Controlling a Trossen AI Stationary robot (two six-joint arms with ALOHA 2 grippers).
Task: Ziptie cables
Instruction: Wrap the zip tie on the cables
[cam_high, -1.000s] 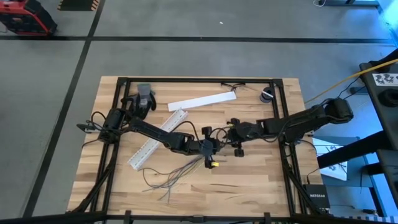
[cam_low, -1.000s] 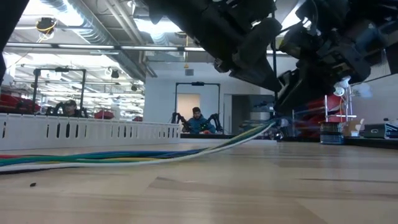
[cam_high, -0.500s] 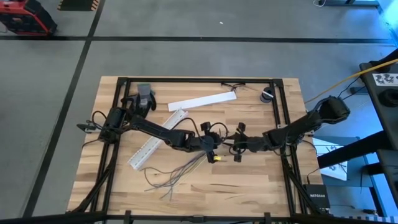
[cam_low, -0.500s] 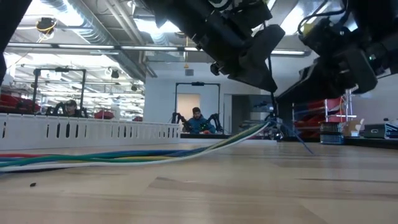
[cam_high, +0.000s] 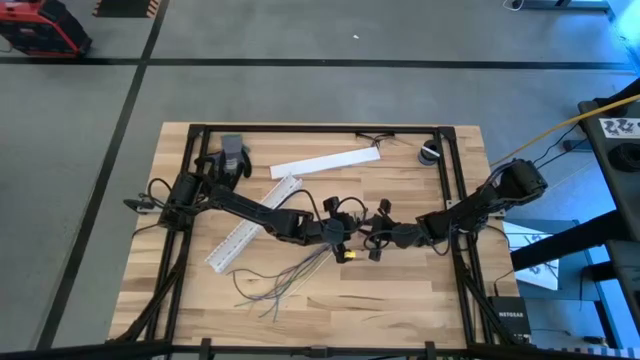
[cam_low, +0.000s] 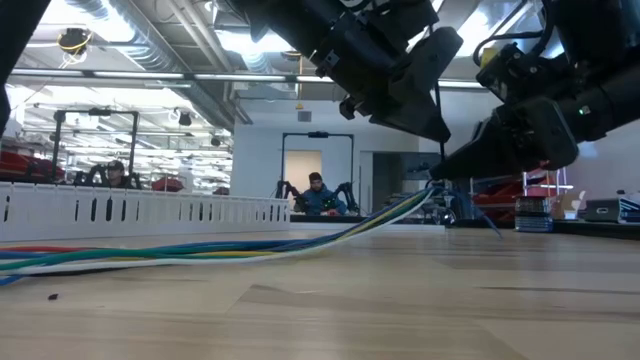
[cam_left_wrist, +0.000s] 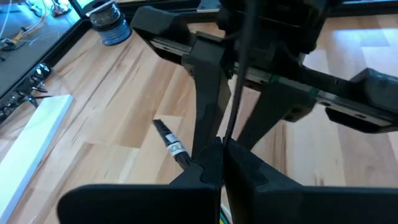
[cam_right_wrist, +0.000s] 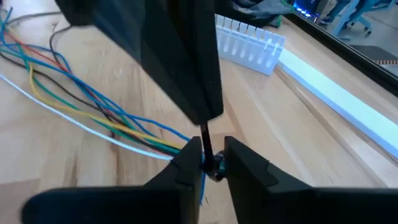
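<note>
My left gripper (cam_high: 343, 243) sits at the centre of the table (cam_high: 400, 300), at the gathered end of the cables (cam_high: 285, 280). My left fingers (cam_left_wrist: 205, 168) are fully closed on a thin black zip tie strap (cam_left_wrist: 239, 74), which runs up between them in the left wrist view. I cannot tell how the strap passes around the bundle.

My right gripper (cam_high: 372, 243) sits just beside the left one, facing it across the bundle end. In the right wrist view, my right fingers (cam_right_wrist: 245, 165) stand a narrow gap apart, one on each side of the same black strap (cam_right_wrist: 205, 146). The gap is small, but I cannot tell whether the pads press on the strap.

The cables fan out from the two grippers toward the near-left part of the table and lie loose on the wood. In the low view they rise from the table surface up to the grippers as one bundle (cam_low: 300, 245). In the right wrist view the separate wires show blue, yellow, red, green and white (cam_right_wrist: 81, 109).

A white slotted channel (cam_high: 250, 225) lies on the left half of the table, well apart from the bundle. A flat white strip (cam_high: 325, 162) lies beyond it, near the far edge. A small round reel (cam_high: 429, 153) stands at the far right corner.
</note>
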